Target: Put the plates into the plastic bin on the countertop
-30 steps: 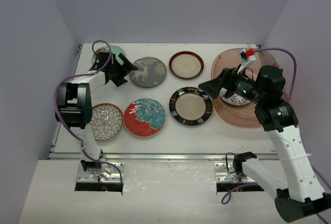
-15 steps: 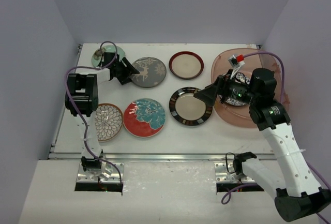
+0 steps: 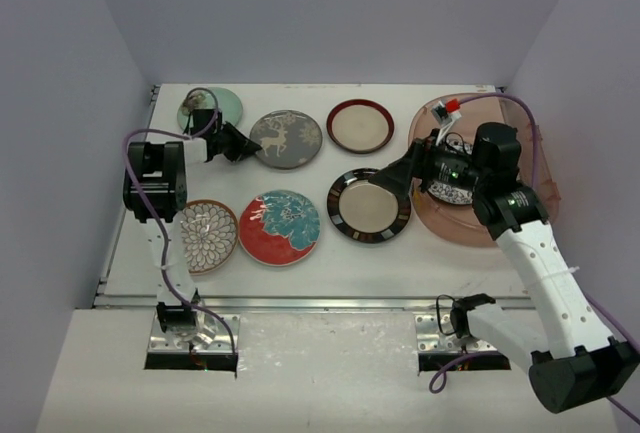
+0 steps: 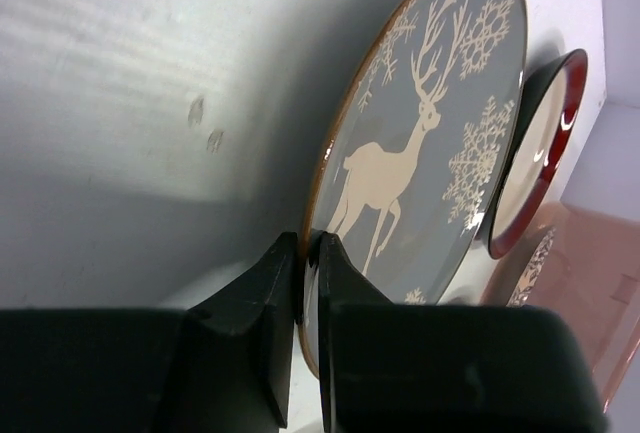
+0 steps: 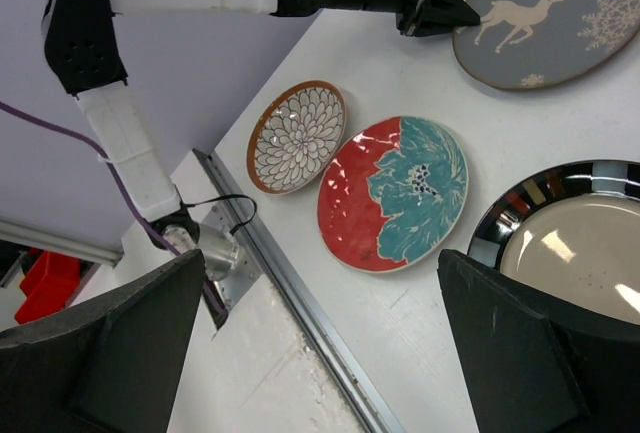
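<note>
Nearest the arms on the countertop [image 3: 330, 265] there's a row of three plates: the brown-white petal plate [image 3: 205, 236] on the left, the red-teal floral plate [image 3: 279, 227] just beside it, and the black-rimmed plate [image 3: 369, 205] off to the right, lying flat and apart from each other; the right gripper [image 3: 392, 176] hangs over the far right edge of the black-rimmed plate, fingers spread wide with nothing between them, and its wrist view looks down past both fingers at that near row; to the right of all that sits the plastic bin [image 3: 530, 203], taking up the right end of the counter, with the blue-white patterned plate [image 3: 452, 191] lying inside it, partly hidden under the right arm; further back is the second row: the mint green plate [image 3: 222, 105] in the far left corner, then the grey deer plate [image 3: 290, 139], then the maroon-rimmed plate [image 3: 360, 125] just left of the bin; the left gripper [image 3: 246, 144] is reaching in sideways at the left edge of the grey deer plate, and the wrist cam shows its fingers almost pressed together with the plate's rim pinched between them; honestly can't tell if that edge is off the surface; so one plate sits in the bin and six are out on the counter.
</note>
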`<state>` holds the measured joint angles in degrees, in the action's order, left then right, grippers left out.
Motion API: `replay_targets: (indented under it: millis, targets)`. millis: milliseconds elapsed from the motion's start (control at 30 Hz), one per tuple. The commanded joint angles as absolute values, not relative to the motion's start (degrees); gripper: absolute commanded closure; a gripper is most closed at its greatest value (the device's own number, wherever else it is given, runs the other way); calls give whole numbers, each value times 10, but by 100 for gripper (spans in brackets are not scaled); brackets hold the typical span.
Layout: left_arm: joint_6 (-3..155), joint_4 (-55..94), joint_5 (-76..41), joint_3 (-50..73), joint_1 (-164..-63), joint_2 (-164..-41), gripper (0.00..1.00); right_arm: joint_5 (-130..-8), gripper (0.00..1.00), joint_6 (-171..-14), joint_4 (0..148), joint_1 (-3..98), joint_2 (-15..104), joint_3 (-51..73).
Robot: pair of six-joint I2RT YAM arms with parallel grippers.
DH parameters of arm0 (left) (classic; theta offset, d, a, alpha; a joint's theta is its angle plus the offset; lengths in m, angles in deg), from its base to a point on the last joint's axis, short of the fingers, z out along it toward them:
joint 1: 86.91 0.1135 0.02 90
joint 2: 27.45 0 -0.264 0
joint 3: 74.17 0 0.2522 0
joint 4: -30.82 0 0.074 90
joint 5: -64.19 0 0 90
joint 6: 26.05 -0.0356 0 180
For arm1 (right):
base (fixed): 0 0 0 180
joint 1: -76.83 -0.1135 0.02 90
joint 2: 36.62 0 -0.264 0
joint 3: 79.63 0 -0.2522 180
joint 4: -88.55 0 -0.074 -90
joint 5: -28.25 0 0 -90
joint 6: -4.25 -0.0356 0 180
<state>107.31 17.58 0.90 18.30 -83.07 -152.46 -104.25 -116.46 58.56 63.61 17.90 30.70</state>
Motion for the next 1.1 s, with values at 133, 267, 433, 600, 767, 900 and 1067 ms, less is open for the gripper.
replay_targets:
  millis: [133,267,433,600,767,900,1067]
  targets:
    - [1143,303,-59,-11,-808,-1308,100,-1124,1,-1187,656,637,257,307]
    - [1206,442,39,-79,-808,-1230,100,-1148,1,-1213,694,636,316,295]
    - [1268,539,107,-141,-808,-1196,100,-1144,4,-1215,692,636,391,254]
    - [1302,578,166,-176,-811,-1141,100,-1093,4,-1199,643,636,460,166]
    - [1299,558,215,-204,-839,-1041,100,-1021,4,-1153,512,641,558,7]
    - [1311,578,244,-232,-890,-1004,100,-1031,9,-1150,498,647,596,-17]
    - [1334,623,246,-261,-934,-991,100,-1036,15,-1158,493,647,602,-5]
